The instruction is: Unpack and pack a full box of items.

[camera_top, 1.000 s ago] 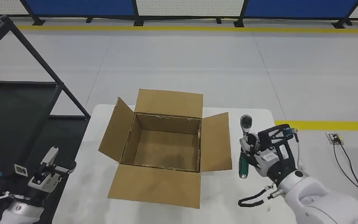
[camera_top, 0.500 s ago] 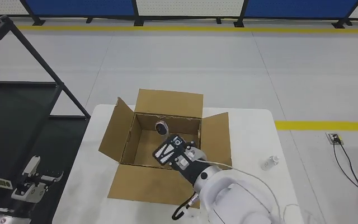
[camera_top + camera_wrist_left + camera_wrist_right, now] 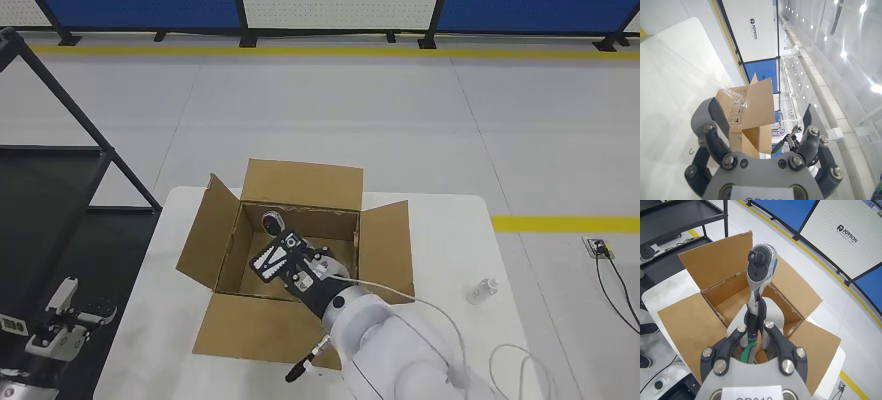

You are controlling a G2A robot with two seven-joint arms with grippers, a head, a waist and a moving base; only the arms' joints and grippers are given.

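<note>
The right tool [image 3: 753, 315] grips the wrench [image 3: 761, 264] by its handle, over the open box [image 3: 719, 256], likely so it can go inside. The left tool [image 3: 761, 117] hangs wide open, well away from the box.

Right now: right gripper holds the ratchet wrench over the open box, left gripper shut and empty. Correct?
Not quite. The left gripper is open, its jaws spread wide with nothing between them, as the left wrist view shows. The rest holds: the right gripper is shut on the ratchet wrench over the open box.
</note>
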